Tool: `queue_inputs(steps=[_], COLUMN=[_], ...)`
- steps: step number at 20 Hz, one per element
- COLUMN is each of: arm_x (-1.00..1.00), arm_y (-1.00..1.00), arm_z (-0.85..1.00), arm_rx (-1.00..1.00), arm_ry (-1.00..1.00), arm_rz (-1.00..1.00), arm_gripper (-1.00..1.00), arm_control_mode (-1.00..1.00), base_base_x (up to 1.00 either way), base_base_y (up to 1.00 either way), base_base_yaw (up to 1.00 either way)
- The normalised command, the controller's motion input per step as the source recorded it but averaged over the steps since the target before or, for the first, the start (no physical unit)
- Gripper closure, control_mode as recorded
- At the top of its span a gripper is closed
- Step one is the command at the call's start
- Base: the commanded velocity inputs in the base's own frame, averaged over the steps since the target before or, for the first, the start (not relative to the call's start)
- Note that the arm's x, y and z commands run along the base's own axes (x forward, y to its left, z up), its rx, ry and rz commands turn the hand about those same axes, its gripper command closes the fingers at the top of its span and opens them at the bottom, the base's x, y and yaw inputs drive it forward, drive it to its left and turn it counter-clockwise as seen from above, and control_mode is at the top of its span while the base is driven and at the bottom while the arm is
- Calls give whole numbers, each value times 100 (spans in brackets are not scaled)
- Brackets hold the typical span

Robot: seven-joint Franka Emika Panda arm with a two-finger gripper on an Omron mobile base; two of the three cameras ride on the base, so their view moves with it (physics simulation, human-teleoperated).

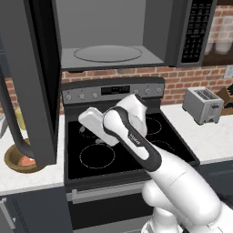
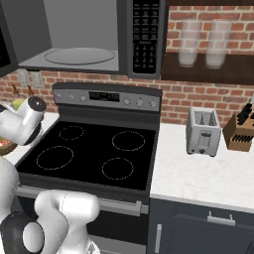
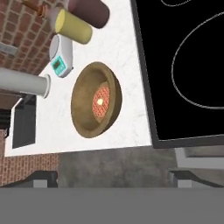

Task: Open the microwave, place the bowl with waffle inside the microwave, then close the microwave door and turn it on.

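The microwave [image 1: 108, 53] hangs above the stove with its grey interior and glass turntable [image 2: 79, 55] exposed and the keypad [image 2: 145, 34] at its right. The microwave door [image 1: 32, 82] is swung wide open to the left, its curved handle [image 1: 11, 123] hanging in front of the counter. The brown wooden bowl [image 3: 96, 99] sits on the white counter left of the stove with the pinkish waffle [image 3: 102, 99] inside. In the left base view the bowl [image 1: 18, 160] is partly hidden behind the door. My gripper [image 3: 113, 179] is open and hovers away from the bowl without touching it.
The black stove [image 1: 123, 145] lies under my arm. A yellow jar [image 3: 73, 26], a maroon jar [image 3: 89, 11] and a small white scale [image 3: 60, 61] stand by the bowl. On the right counter are a toaster [image 1: 202, 104] and a knife block [image 2: 240, 131].
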Motion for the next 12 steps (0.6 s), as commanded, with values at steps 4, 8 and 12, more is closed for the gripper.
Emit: queue_inputs(steps=[4, 8, 12], arm_x=[45, 19, 8], arm_y=[22, 39, 54], arm_z=[-48, -55, -52], arm_rx=[0, 0, 0], arm_ry=[15, 13, 9], arm_rz=[0, 0, 0], arm_gripper=[-100, -100, -100], arm_control_mode=[-100, -100, -100], base_base_x=[0, 0, 0], base_base_y=[0, 0, 0], base_base_yaw=[0, 0, 0])
